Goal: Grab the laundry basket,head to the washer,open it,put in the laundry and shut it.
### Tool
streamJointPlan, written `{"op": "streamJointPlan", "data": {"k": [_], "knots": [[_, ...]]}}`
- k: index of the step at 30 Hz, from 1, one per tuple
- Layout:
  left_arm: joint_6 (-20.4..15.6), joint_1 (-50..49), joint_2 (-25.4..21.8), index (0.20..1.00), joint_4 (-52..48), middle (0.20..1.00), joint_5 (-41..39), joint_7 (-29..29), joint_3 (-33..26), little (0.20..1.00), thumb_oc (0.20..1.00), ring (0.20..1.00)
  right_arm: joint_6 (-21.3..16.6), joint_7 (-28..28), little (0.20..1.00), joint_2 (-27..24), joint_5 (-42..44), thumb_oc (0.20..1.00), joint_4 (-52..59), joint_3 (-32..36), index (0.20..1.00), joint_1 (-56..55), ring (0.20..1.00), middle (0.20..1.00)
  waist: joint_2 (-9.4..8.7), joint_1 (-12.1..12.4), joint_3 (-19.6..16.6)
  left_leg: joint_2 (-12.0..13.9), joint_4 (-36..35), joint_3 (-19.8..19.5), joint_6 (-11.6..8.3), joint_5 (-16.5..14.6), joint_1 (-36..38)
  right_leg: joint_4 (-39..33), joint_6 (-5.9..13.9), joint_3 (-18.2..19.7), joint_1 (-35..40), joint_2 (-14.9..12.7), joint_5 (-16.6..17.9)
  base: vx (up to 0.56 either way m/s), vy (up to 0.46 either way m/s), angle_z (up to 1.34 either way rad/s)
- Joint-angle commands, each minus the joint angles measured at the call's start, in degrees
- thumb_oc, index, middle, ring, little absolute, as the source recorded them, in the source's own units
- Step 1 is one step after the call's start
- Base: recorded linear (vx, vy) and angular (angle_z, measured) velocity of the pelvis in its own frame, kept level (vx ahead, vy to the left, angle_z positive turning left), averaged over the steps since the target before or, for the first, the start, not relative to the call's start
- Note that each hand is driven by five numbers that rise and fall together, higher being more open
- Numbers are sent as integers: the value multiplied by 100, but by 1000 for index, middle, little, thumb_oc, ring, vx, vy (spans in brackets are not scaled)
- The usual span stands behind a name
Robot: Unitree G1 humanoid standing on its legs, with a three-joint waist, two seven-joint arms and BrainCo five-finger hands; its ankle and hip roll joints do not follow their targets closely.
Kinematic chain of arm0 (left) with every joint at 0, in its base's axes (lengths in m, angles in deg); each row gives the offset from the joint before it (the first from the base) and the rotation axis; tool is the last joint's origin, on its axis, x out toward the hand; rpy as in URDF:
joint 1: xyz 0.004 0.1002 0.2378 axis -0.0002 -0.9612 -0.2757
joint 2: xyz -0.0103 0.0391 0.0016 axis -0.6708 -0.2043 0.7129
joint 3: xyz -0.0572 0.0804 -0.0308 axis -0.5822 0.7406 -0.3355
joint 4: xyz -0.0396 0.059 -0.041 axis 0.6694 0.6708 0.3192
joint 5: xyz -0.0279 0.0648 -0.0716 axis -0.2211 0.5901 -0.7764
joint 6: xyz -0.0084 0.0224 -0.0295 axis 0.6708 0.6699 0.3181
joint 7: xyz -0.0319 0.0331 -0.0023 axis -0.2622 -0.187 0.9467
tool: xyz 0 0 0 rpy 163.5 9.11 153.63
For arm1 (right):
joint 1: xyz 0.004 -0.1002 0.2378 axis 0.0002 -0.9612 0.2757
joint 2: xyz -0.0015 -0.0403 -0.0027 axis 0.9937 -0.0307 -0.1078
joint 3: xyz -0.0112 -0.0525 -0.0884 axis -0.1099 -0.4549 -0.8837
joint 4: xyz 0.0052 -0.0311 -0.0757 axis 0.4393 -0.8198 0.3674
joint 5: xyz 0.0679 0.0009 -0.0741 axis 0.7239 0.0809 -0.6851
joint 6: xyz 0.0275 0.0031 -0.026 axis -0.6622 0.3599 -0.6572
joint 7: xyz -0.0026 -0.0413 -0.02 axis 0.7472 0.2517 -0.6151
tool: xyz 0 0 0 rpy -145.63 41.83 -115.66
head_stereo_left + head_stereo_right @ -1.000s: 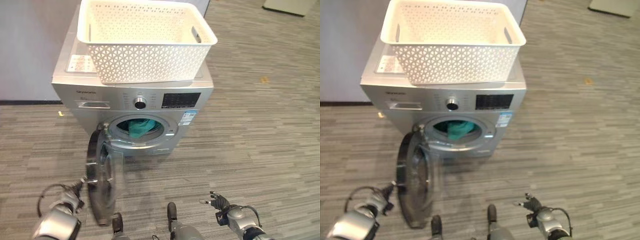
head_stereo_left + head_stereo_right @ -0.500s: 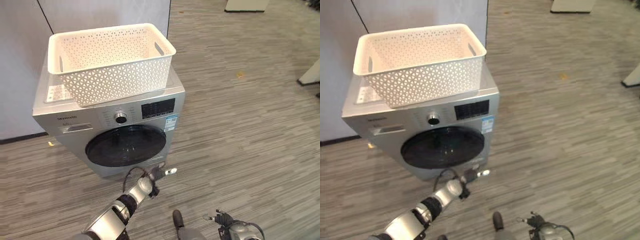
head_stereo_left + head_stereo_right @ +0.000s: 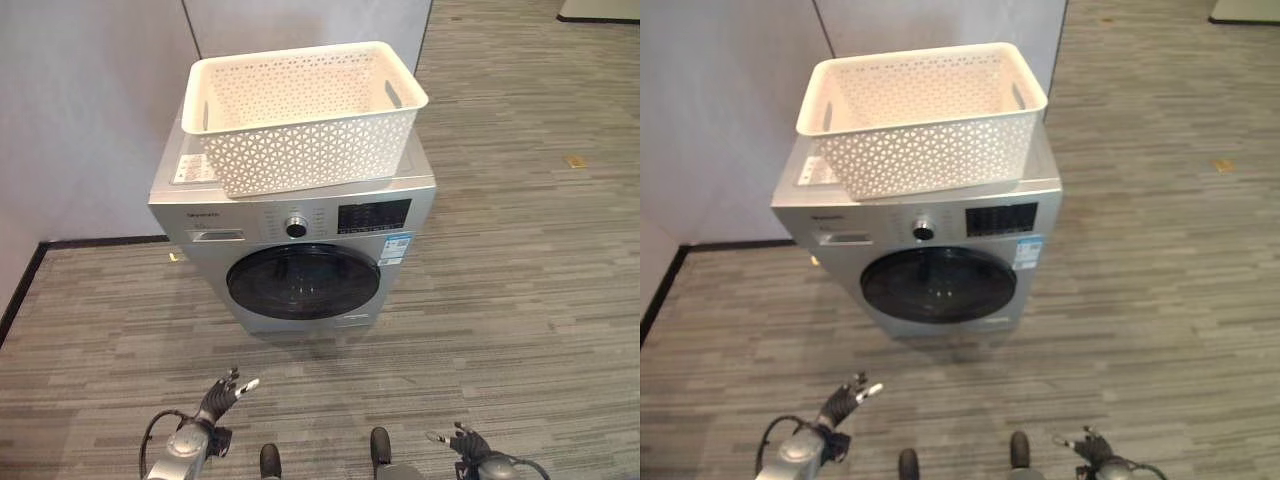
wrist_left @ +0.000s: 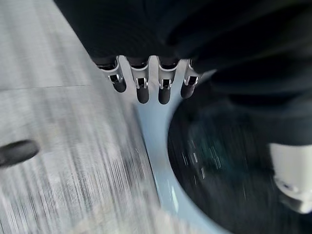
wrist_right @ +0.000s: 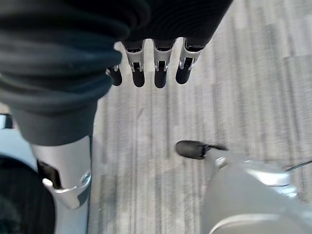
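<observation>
Now washer door shut, white laundry basket atop washer. Left hand before washer, fingers straight, empty. Right hand open, empty, over floor.

Nothing here reads clearly. The washer carries a white printed sheet on its top at ten o'clock, a blue sticker at three o'clock of the door, and a dark display panel, all too small to make out.

Carpeted floor lies open before the washer — its door shut, basket covering the top.
</observation>
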Motion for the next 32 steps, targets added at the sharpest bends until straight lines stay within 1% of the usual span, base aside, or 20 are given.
{"op": "streamJointPlan", "data": {"k": [1,2,3,6,7,8,9,11,15,21,32], "knots": [[-427,508,209,1000,685,1000,15,-112,-368,1000,1000,1000,-153,3,1000,68,253,1000,-106,295,1000,-27,1000,1000,-167,30,-27,-145,65,-352,193,-386,-32,55,309,-133,323,-301,-607,-23,-2,16],[-501,479,249,1000,910,1000,56,-236,-569,1000,1000,1000,-178,0,1000,100,285,1000,-139,367,1000,-110,1000,1000,-178,64,-50,-159,65,-390,198,-394,-10,55,310,-170,363,-311,-622,-23,-8,12],[-496,478,291,1000,1193,1000,43,-296,-743,1000,1000,1000,-187,-10,1000,129,322,1000,-180,402,1000,-160,1000,1000,-187,89,-75,-170,65,-416,200,-398,7,55,311,-215,405,-319,-633,-28,-7,10],[-404,531,387,1000,2130,1000,283,-401,-992,1000,1000,1000,-144,-9,1000,151,310,1000,-462,506,1000,-229,1000,1000,-211,117,-155,-207,65,-470,205,-422,90,55,303,-301,551,-345,-668,-16,0,23],[-340,511,390,1000,2469,1000,393,-405,-1107,1000,1000,1000,-71,19,1000,166,247,1000,-651,532,1000,-284,1000,1000,-213,127,-212,-220,65,-474,208,-451,150,55,302,-336,628,-366,-685,-11,9,7],[-341,512,390,1000,2470,1000,393,-405,-1107,1000,1000,1000,-71,19,1000,166,247,1000,-651,532,1000,-283,1000,1000,-213,126,-210,-221,65,-474,208,-451,152,55,302,-337,631,-367,-686,0,0,0],[-305,479,407,1000,2628,1000,439,-437,-1226,1000,1000,1000,-2,36,1000,194,204,1000,-830,556,1000,-308,1000,1000,-218,150,-268,-235,65,-483,216,-482,225,55,303,-363,709,-387,-695,0,0,0],[-281,447,452,1000,2717,1000,312,-422,-1389,1000,1000,1000,42,36,1000,242,213,1000,-942,568,1000,-316,1000,1000,-240,179,-331,-244,65,-499,227,-511,315,55,292,-387,814,-411,-712,0,0,0],[-290,454,464,1000,2734,1000,224,-400,-1442,1000,1000,1000,99,29,1000,285,109,1000,-996,500,1000,-333,1000,1000,-263,186,-377,-262,65,-499,232,-538,402,55,284,-419,914,-428,-730,0,0,0],[-323,480,500,1000,2662,1000,97,-441,-1435,1000,1000,1000,98,-5,1000,350,161,1000,-898,376,1000,-241,1000,1000,-285,203,-413,-258,65,-525,242,-549,454,55,269,-419,971,-417,-736,0,0,0],[-324,481,496,1000,2742,1000,191,-422,-1344,1000,1000,1000,70,-37,1000,346,112,1000,-717,251,1000,-262,1000,1000,-293,159,-437,-255,65,-544,239,-527,394,55,266,-435,898,-413,-705,0,0,0]]}}
